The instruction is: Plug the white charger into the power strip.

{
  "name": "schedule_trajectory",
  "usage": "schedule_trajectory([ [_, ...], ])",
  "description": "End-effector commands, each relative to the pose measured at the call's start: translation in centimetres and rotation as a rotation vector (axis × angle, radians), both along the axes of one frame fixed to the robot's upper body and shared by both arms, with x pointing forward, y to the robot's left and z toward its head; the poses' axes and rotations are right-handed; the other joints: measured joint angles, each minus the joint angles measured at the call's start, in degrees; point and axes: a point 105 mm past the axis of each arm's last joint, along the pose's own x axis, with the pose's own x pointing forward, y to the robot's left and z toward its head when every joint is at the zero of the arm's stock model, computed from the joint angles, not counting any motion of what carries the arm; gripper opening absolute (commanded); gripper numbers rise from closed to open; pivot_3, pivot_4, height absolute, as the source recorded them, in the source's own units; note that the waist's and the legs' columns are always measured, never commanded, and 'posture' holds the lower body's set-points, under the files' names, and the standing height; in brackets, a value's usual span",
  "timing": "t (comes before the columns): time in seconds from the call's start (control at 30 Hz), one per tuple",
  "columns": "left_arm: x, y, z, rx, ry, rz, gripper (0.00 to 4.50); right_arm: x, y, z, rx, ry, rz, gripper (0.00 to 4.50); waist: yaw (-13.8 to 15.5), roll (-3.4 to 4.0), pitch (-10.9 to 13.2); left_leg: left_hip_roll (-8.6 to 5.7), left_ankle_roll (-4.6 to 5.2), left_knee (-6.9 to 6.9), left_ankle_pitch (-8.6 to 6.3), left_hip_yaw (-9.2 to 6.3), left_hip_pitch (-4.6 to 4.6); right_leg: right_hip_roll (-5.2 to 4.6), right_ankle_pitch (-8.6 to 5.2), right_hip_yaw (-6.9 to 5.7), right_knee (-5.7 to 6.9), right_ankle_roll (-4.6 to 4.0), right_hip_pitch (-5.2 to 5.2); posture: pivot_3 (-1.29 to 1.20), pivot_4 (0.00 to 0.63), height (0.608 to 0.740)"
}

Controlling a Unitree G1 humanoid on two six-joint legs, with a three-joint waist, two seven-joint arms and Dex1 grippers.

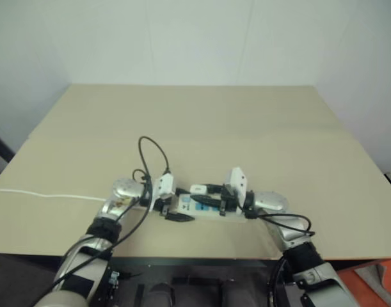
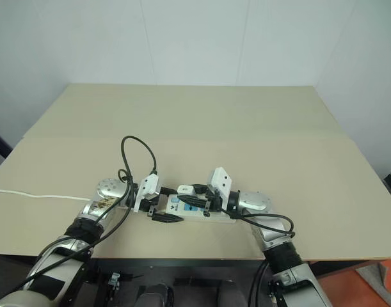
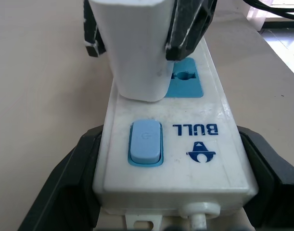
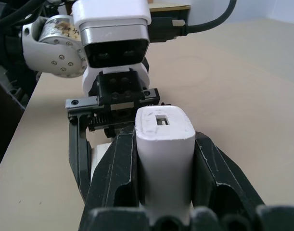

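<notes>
Left hand clamps the "BULL"-marked power strip; right hand clamps the white charger.

Items counted: one power strip, white, bearing one blue switch and at least two visible blue socket panels; one white charger; one thin white cord; two end effectors, left end effector and right end effector; one worktop.
</notes>
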Motion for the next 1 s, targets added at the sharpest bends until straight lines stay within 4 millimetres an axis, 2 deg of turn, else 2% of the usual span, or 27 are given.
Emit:
schedule_trajectory([
  [0.03,0.3,2.4,-0.8,0.065,0.029,0.064,3.31,0.5,-5.7,-4.1,-0.149,0.147,-0.143,1.13,0.2,0.00,0.0,-0.01,0.00,0.00,0.00,0.00,0.00,0.00,0.00,0.00,0.00,0.00,0.00,0.00,0.150,0.740],
  [0.2,0.3,2.3,-0.9,0.065,0.029,0.066,3.31,0.4,-7.1,-4.5,-0.200,0.158,-0.141,1.13,0.8,-0.01,0.0,-0.01,0.00,0.00,0.00,0.00,0.00,0.00,-0.01,-0.02,-0.01,0.01,0.01,0.00,0.150,0.740],
  [0.33,0.4,2.3,-0.9,0.066,0.029,0.067,3.31,0.5,-7.1,-4.4,-0.212,0.162,-0.132,1.13,0.9,-0.01,0.0,-0.04,0.00,0.00,0.00,0.00,-0.02,-0.05,0.00,-0.04,-0.04,0.00,0.02,0.00,0.150,0.740],
  [0.6,0.3,1.9,-1.0,0.074,0.020,0.051,3.31,0.2,-2.5,-4.0,-0.252,0.166,0.070,1.13,0.5,-0.01,0.0,0.01,0.00,0.00,0.00,0.00,0.26,0.01,-0.16,-0.04,-0.03,0.25,0.27,0.00,0.150,0.740],
  [0.7,0.3,1.7,-0.9,0.068,0.017,0.051,3.31,0.1,-1.4,-4.4,-0.266,0.175,0.111,1.13,0.2,-0.01,0.0,0.02,0.00,0.00,0.00,-0.01,0.38,0.02,-0.18,-0.04,-0.03,0.27,0.39,0.00,0.150,0.740],
  [1.0,-0.1,2.0,-1.2,0.064,0.019,0.063,3.31,-0.8,-1.4,-6.1,-0.306,0.238,0.156,1.13,-0.7,-0.01,0.0,0.04,0.01,-0.10,-0.03,-0.01,0.84,0.01,-0.27,-0.03,-0.05,0.27,0.78,0.00,0.150,0.740],
])
